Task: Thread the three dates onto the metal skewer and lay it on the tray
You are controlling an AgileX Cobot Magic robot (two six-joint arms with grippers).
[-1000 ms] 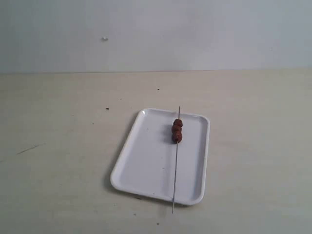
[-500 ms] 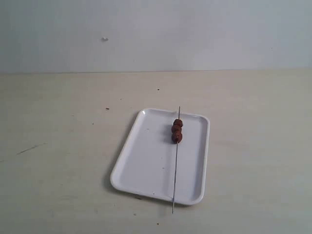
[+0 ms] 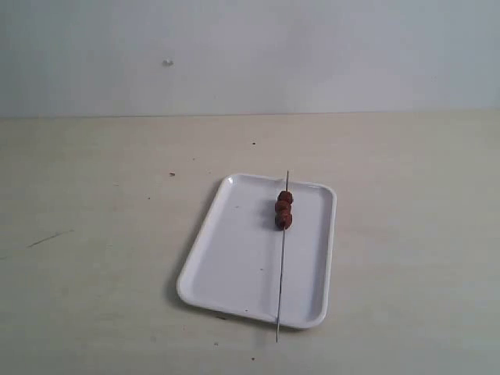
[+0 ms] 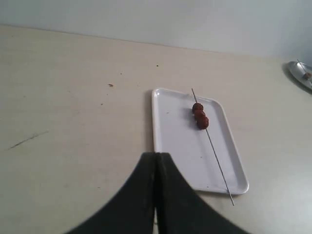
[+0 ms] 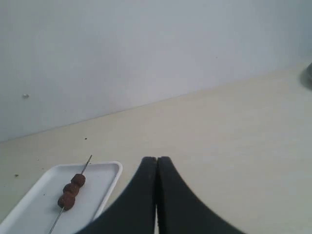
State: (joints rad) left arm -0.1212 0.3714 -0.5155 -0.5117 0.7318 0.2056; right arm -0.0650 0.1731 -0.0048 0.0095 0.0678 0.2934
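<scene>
left gripper (image 4: 155, 155): seen only from its own wrist camera; the two dark fingers are pressed together tip to tip with nothing between them, above bare table, near the tray's short rim but apart from it.
table (image 3: 94, 234): pale beige top filling the lower two thirds of the exterior frame, with a thin dark scratch at mid left and a few dark specks.
tray (image 3: 226, 258): white with rounded corners, just right of centre in the lower half of the frame, long side running from near edge to far edge and leaning a little rightward toward the top.
three dates (image 3: 283, 209): dark reddish-brown, threaded in a touching row in the upper right part of the tray.
metal skewer (image 3: 280, 273): lies along the tray's right half, long axis almost straight up and down the frame, lower end a touch further left; the top tip pokes past the far rim, the bottom tip past the near rim. which end is the sharp one, cannot tell.
right gripper (image 5: 156, 158): seen only from its own wrist camera; fingers closed against each other, empty, well apart from the tray.
</scene>
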